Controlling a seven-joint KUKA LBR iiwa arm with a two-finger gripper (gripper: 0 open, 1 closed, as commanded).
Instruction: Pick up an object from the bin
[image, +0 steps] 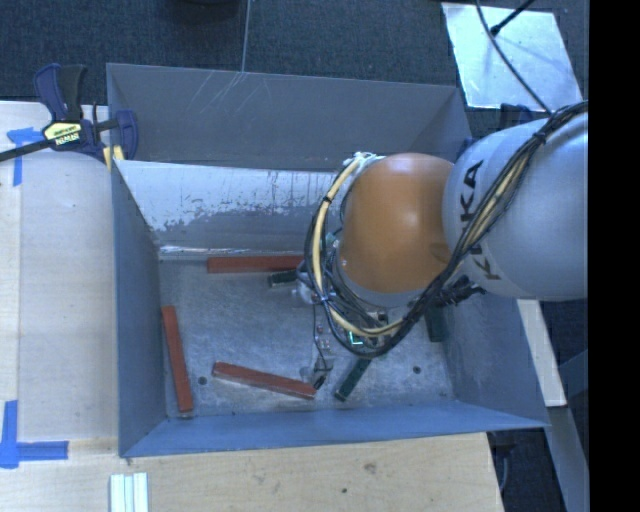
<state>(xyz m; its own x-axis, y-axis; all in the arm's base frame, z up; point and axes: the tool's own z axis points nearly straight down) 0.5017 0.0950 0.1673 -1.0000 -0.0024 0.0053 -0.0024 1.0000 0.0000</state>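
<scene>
Arm (520, 220) comes in from the right, over the bin's right rim. The wrist with the orange cover (395, 225) sits above the middle-right of the floor, pointing roughly straight down. Cable loops (322, 240) wrap the cover's left side and hang under it.

Gripper (321, 372) is low in the bin (300, 120), near the front wall and right at the floor. Can't tell if it's released or clenched, since the wrist and cables block the view. Nothing visibly grasped.

Nearest thing is the front red-brown bar (262, 381), flat on the floor in the front-centre. Its long axis runs roughly left-right and is slightly skewed, with the left end a bit further back and the right end closer to the front wall. The right end sits right at the gripper tip. Can't tell whether they touch.

A dark bar (351, 377) lies just beside the gripper on its right. It is tilted, with its lower end pointing front-left toward the gripper.

Other things:
- A back red-brown bar (252, 264) runs left-right along the foot of the back wall, with a small dark piece (282, 280) at its right end.
- A left red-brown bar (177, 360) runs front-back along the foot of the left wall.
- A dark block (437, 325) sits on the right side, under the arm.

Room: the floor is bare in the middle, between the three red-brown bars. There is only a narrow strip between the front bar and the front wall. The left end of the front bar is well apart from the left bar.
</scene>
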